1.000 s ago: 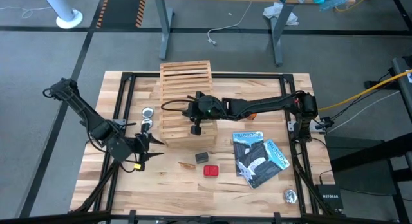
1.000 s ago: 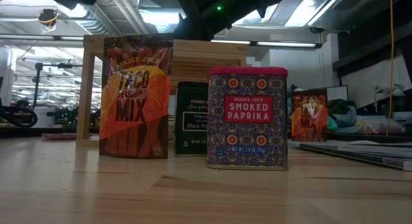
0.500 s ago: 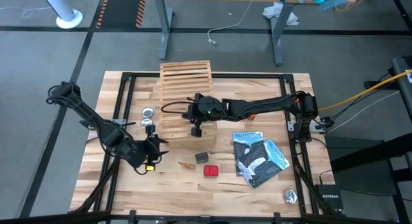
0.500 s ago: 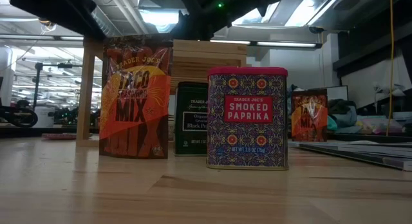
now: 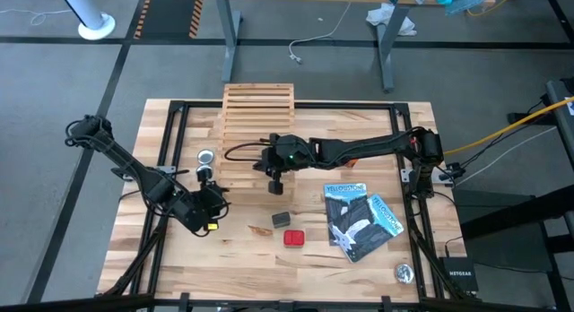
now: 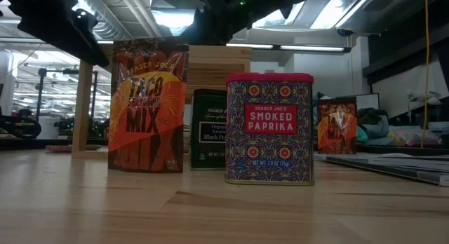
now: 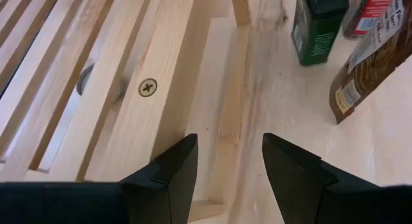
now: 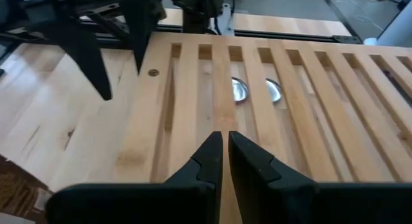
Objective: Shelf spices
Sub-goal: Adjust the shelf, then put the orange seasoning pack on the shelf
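The wooden slatted shelf [image 5: 257, 124] stands left of centre, at the far side of the table. My right gripper [image 5: 274, 185] is shut at the shelf's near end, its tips over a slat [image 8: 224, 143]. My left gripper [image 5: 218, 197] is open at the shelf's near left corner, one finger on each side of a wooden rail [image 7: 225, 121]. A dark grey box [image 5: 282, 219], a red box [image 5: 293, 238] and an orange-brown packet [image 5: 261, 229] stand upright on the table near the shelf. In the low view a second packet [image 6: 337, 125] shows behind them. My right gripper comes from the table's right, slanting down, with its shut fingertips [image 8: 209, 153] just over a slat near the shelf's near end. I cannot tell whether they rest on the slat. My left gripper's fingers stand apart from the rail and touch nothing that shows.
Two round silver tins [image 5: 206, 165] lie left of the shelf and show through its slats [image 8: 254, 89]. Blue-and-black booklets [image 5: 359, 220] lie at the near right, with another tin [image 5: 404, 273] at the near right corner. Bare wood lies near the front edge.
My left gripper has gone down and toward the shelf's near left corner, tipping further downward. The shelf has shifted: from above it looks shorter, with its near edge drawn back toward the far side. In the low view its left post has moved left.
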Controlling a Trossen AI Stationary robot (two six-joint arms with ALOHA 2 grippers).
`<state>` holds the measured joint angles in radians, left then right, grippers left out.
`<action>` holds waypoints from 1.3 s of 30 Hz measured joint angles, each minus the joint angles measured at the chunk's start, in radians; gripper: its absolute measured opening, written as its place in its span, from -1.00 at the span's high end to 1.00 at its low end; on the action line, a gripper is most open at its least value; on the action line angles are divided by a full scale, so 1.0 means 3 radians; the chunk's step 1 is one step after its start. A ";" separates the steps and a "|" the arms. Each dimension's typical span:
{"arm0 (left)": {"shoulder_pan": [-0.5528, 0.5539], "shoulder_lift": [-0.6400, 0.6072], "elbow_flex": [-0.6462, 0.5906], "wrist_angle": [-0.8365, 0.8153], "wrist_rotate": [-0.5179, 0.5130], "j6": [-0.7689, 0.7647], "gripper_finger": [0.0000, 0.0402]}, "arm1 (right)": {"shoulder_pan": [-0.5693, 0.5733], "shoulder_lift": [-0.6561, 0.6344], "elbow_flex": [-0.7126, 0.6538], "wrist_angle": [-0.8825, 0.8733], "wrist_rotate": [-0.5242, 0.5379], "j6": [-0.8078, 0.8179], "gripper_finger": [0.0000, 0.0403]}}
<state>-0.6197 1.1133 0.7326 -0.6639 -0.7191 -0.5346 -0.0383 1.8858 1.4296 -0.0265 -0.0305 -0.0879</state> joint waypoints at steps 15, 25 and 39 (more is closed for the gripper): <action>-0.0002 0.0004 0.0000 0.0034 -0.0322 0.0168 0.16 | 0.0052 -0.0004 0.0000 0.0009 -0.0245 -0.0023 0.84; -0.0136 -0.0001 0.0000 0.0050 -0.0370 0.0064 0.16 | 0.0086 -0.0130 0.0004 0.0045 -0.0166 -0.0086 0.84; -0.0500 -0.0001 0.0191 0.0374 -0.0327 0.0353 0.16 | 0.0112 -0.0456 0.0004 -0.0201 -0.0224 -0.0146 0.84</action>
<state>-0.7696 1.1130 0.7898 -0.5516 -0.8171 -0.4286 -0.0048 1.7490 1.4307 -0.0867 -0.0978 -0.1318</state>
